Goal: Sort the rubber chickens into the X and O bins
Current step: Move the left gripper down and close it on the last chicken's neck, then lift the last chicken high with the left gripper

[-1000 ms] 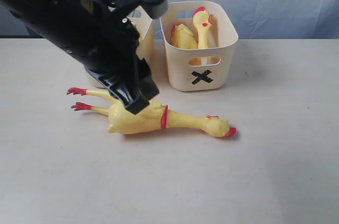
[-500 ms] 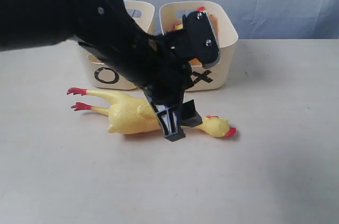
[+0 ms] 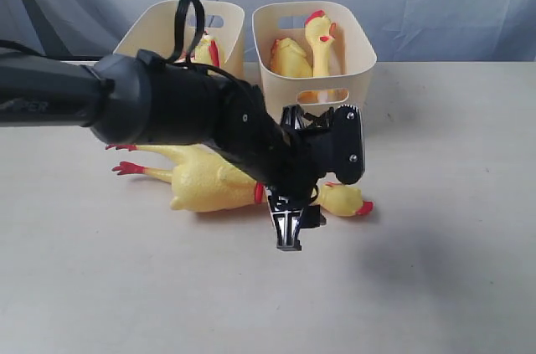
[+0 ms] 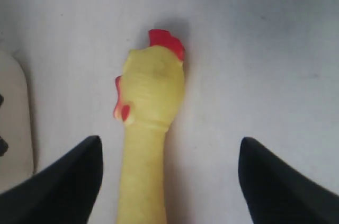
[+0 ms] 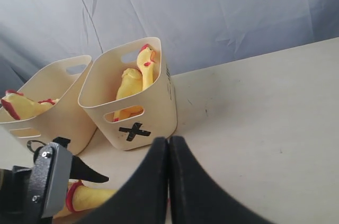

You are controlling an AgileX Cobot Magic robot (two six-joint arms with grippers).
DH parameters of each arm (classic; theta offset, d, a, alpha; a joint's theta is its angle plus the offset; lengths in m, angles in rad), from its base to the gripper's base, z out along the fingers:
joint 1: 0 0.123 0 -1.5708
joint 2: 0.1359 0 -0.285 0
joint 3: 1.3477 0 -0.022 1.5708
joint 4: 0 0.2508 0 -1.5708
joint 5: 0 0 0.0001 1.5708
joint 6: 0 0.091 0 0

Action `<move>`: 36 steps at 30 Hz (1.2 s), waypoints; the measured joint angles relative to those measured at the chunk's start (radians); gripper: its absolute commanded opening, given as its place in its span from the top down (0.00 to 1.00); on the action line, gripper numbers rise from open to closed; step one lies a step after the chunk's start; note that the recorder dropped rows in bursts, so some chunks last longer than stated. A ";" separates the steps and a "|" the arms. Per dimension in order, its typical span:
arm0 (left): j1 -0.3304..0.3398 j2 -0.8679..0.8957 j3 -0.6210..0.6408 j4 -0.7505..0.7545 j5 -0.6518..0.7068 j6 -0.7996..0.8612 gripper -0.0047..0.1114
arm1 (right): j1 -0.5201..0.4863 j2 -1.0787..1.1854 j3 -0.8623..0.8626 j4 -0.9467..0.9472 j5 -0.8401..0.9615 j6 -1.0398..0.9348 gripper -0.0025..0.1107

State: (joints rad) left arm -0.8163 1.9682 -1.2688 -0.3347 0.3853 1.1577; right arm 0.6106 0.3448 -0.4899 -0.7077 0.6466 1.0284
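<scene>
Neck of the long yellow rubber chicken sits between the jaws of your left gripper, which stand wide and touch nothing. The bird lies flat on the table just before the marked face of the cream plastic X bin, its long axis parallel to that face and its head just beyond the jaws. You straddle the neck crosswise. Your right gripper is pinched closed and empty; the left arm is nearer.

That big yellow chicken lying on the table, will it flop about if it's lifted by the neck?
Probably floppy: the chicken has a long thin neck and a fatter body, so the body would likely droop and swing. It looks like soft rubber, so probably light. Lying flat with legs splayed, it seems unlikely to roll.
</scene>
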 measured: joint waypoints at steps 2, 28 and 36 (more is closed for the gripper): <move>0.000 0.018 0.000 0.012 -0.053 0.008 0.40 | 0.000 0.000 0.000 0.005 0.000 0.000 0.98; 0.031 0.124 0.000 0.044 -0.219 0.013 0.41 | 0.000 0.000 0.000 0.007 -0.002 0.000 0.98; 0.035 0.128 0.000 0.044 -0.197 0.013 0.41 | 0.000 0.000 0.000 0.007 -0.002 0.000 0.98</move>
State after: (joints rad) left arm -0.7816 2.0960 -1.2688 -0.2911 0.1878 1.1703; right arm 0.6106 0.3448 -0.4899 -0.7011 0.6446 1.0284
